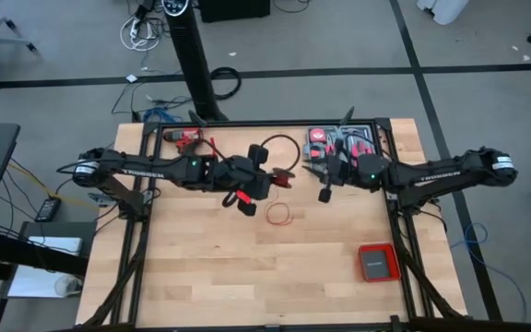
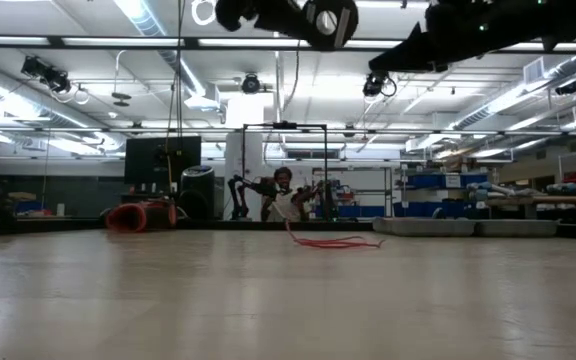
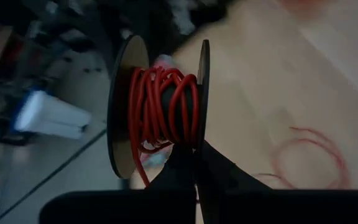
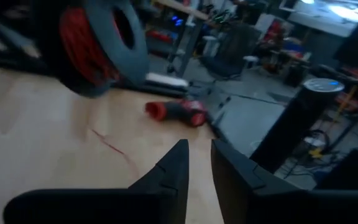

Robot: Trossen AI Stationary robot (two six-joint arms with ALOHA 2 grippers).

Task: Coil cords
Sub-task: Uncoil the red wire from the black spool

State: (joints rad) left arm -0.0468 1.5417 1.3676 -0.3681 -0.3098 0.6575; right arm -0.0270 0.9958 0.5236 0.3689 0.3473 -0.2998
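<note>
From overhead, both arms reach in toward the middle of the wooden table [image 1: 201,277]. The left gripper [image 1: 247,184] is clamped on a black spool [image 3: 160,112], and its own wrist camera shows this best: two dark discs with red cord [image 3: 160,112] wound around the hub between them, the fingers pinched on the edge of one disc. A loose tail of the same cord lies on the tabletop just beside that gripper, curled into a small ring [image 1: 278,214] (the level camera shows it only as a thin red squiggle far across the boards).

The right gripper [image 1: 325,192] hangs near the table's far side, empty, its fingers [image 4: 173,171] parted by a narrow gap. Its wrist camera looks toward the spool and picks out the red-and-black drill [image 4: 176,112] lying at the table's edge, which from above sits at the far left corner. A flat red box [image 1: 377,263] rests alone near the right front, well apart from everything else.
</note>
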